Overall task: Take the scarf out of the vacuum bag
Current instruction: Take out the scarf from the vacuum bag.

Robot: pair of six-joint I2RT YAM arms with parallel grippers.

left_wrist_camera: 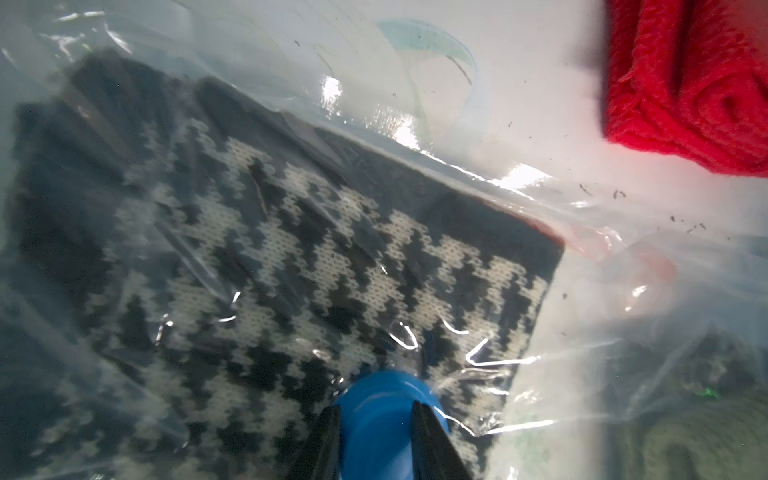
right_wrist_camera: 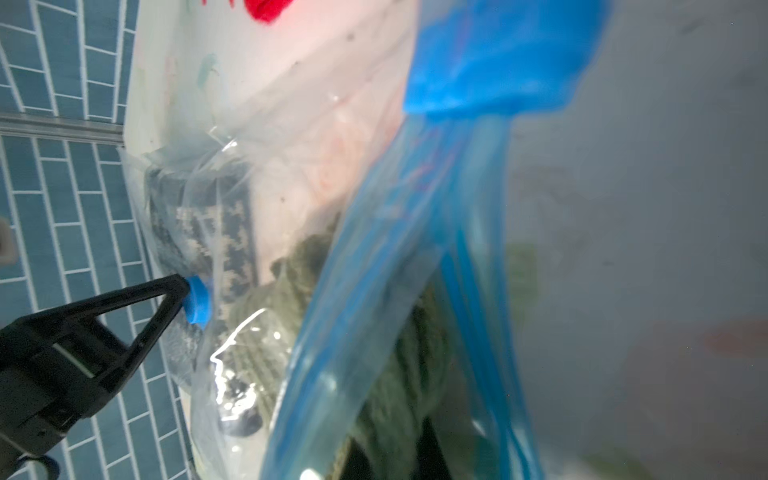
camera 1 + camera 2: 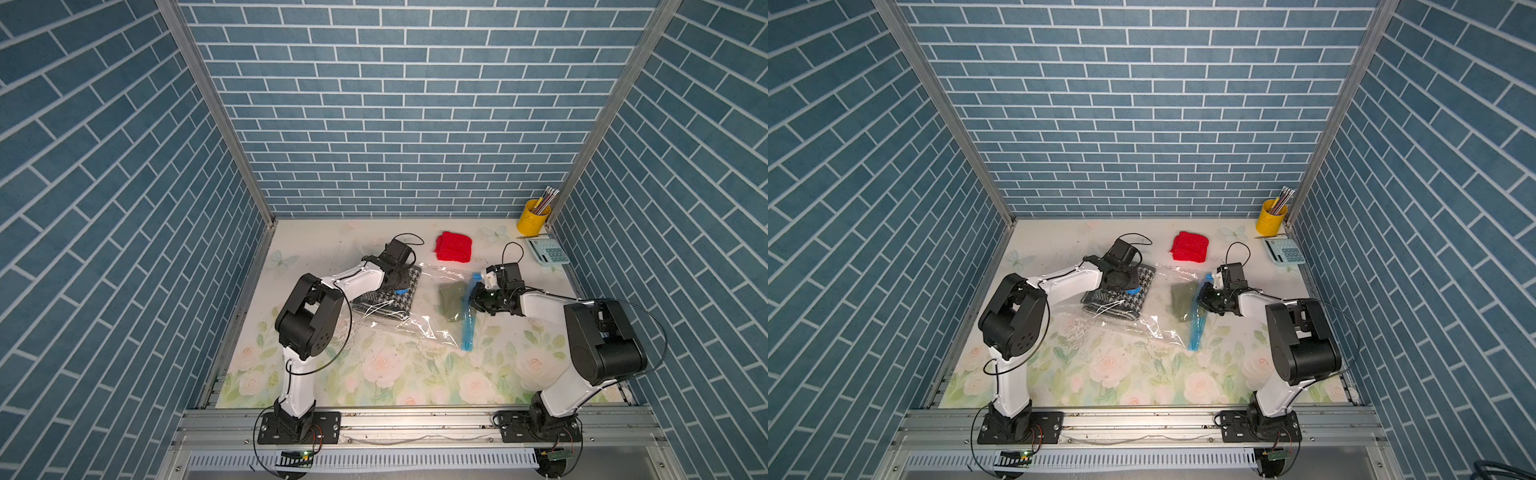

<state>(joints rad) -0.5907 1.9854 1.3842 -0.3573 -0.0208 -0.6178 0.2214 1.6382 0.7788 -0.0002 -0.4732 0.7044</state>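
On the vacuum bag (image 3: 432, 282), the left gripper (image 1: 375, 407) is part open around the valve cap (image 2: 198, 305).

Clear plastic with white glints for the vacuum bag (image 3: 432, 291); light blue along its zip strip (image 3: 468, 328); a deeper, glossy blue on the round valve cap (image 1: 384, 395). Black and cream checks with a dark border on the houndstooth scarf (image 1: 291, 266). Dull olive on the green scarf (image 3: 451, 303). Bright red ribbed knit on the folded cloth (image 3: 454, 247). Matt black on the left tool (image 1: 376, 409). Yellow cup (image 3: 532, 220); pale blue calculator (image 3: 548, 251) with darker teal keys. Cream bench (image 3: 395, 374), printed with pink roses, green leaves and faint blue butterflies. Teal-blue brick pattern with white joints on the walls (image 3: 395, 104).
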